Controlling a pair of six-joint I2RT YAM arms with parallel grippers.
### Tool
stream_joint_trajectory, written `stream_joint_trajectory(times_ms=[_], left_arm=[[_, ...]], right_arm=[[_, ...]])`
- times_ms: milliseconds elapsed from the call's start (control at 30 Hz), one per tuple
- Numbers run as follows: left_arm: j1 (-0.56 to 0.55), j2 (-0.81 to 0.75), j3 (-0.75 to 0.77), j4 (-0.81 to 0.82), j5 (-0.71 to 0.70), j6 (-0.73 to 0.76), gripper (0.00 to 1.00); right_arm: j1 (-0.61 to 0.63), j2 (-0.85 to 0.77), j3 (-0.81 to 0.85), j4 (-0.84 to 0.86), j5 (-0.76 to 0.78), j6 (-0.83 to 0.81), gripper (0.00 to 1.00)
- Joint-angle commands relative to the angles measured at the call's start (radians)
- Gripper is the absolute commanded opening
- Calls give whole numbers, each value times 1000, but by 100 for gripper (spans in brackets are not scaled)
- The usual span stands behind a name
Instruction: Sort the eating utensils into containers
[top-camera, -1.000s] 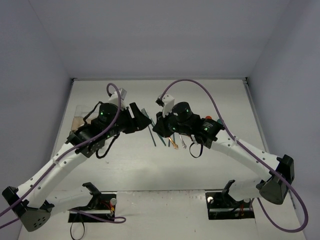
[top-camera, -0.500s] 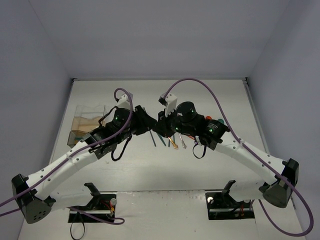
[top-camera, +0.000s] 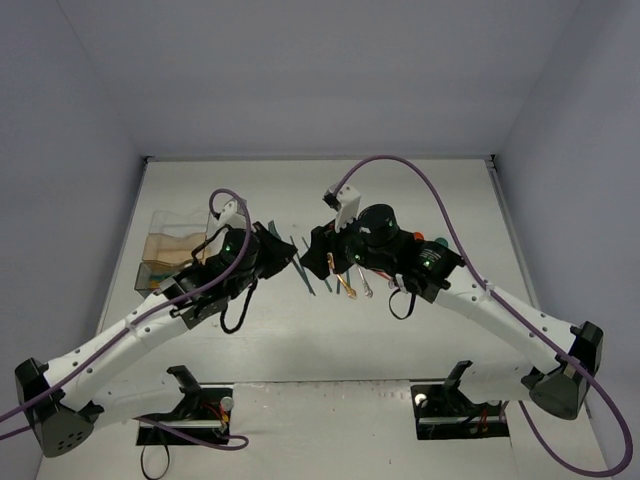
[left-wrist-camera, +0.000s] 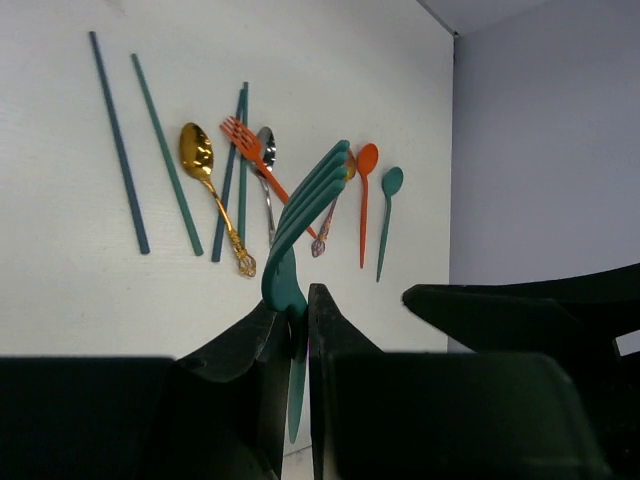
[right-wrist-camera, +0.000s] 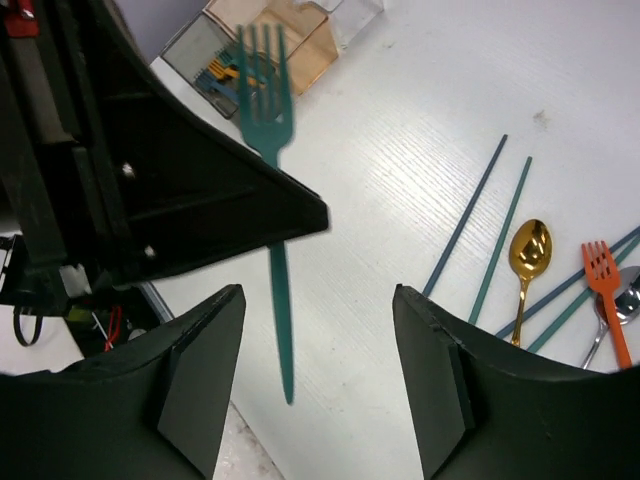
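The teal fork (left-wrist-camera: 305, 205) is up off the tabletop (left-wrist-camera: 300, 60). Its handle is pinched between the closed fingers of the left claw (left-wrist-camera: 297, 315), and in the left wrist view its tines tip toward 1 o'clock. Seen from above, the clear divided container (top-camera: 168, 250) sits at that claw's 9 o'clock, and the right claw (right-wrist-camera: 318, 300) is just beside it at 3 o'clock. The right claw's jaws are spread wide and hold nothing. In the right wrist view the container is at 11 o'clock, with some orange and teal pieces in one compartment. The rest lie loose in a rough row on the tabletop: chopsticks (left-wrist-camera: 118, 140), a gold spoon (left-wrist-camera: 197, 152), an orange fork (left-wrist-camera: 245, 140), a silver spoon (left-wrist-camera: 268, 205), an orange spoon (left-wrist-camera: 367, 158) and a teal spoon (left-wrist-camera: 392, 181).
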Motion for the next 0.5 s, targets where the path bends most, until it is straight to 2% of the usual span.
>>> stream_joint_trajectory(times_ms=[0,67,133,167,300,467], left_arm=[[73,-107,-3,-109,-98,-82,0],[138,-152,-20,-174,-88,-105,0],[253,-187,-29,-245,-69,-122,0],[298,-204,-34,-286,-54,-124,0],[513,-244,-52,-349,52,-109,0],[761,-195,-87,-359,207,-75,0]], right_arm=[[-6,-86,-27,76,79,-14,67],[-16,-120,-56,71,110,-24,76],[-29,-160,-78,58,122,-32,97],[-36,-175,-87,47,124,-35,100],[-77,-248,-119,8,157,-60,100],[-114,-326,-147,-52,253,-98,100]])
